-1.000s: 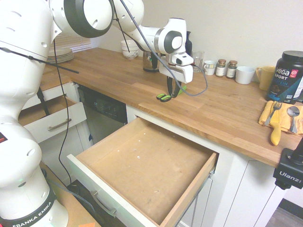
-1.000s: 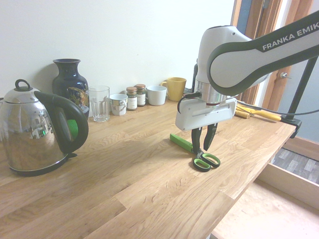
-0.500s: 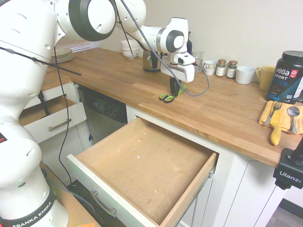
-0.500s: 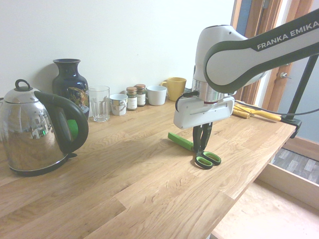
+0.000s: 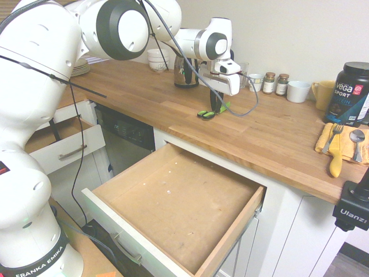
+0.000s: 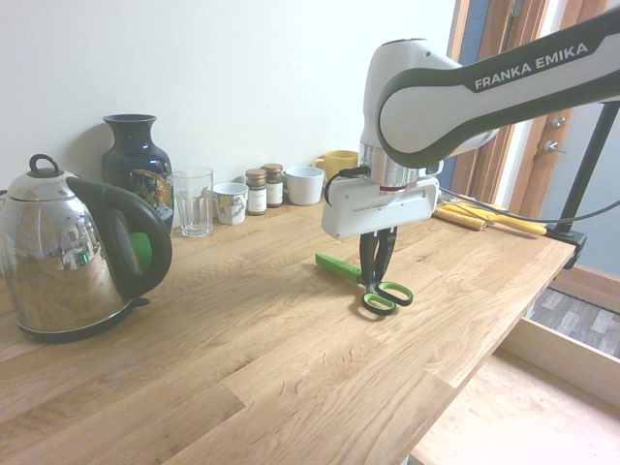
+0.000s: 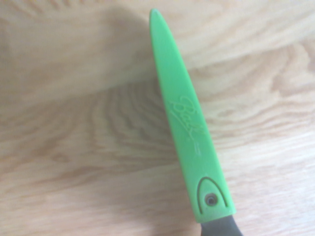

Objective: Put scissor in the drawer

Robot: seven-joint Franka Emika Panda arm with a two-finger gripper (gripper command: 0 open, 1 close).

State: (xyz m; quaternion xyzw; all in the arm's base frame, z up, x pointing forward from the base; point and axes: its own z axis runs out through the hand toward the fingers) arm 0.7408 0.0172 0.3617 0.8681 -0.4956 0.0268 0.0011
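writing: "franka emika" is read on the arm in both exterior views; "vega sport" is read on a black tub [image 5: 353, 92] well apart from the fingers; "ulanzi" is printed on a rig part at the first exterior view's edge; a raised script word is moulded on the green blade cover, too soft to be spelled out.
fingers: the gripper [image 6: 376, 279] is pointed straight down, its fingers [image 6: 385, 254] pinched together on the scissor [image 6: 373, 287] just above the finger loops.
scissor: it is held at its middle, loops at the near side of the fingers, the green cover stretched out past the far side; whether it touches the counter [image 6: 242, 349] cannot be told.
drawer: the drawer [image 5: 173, 202] is pulled open, its brown bottom bare, below and well apart from the fingers.
first exterior view: the drawer, the tub, a yellow cloth with cutlery [image 5: 340, 144].
second exterior view: a steel kettle [image 6: 73, 257], a dark vase [image 6: 136, 165], a glass [image 6: 193, 201].
wrist view only: the cover [image 7: 189, 128] is seen close over wood grain.
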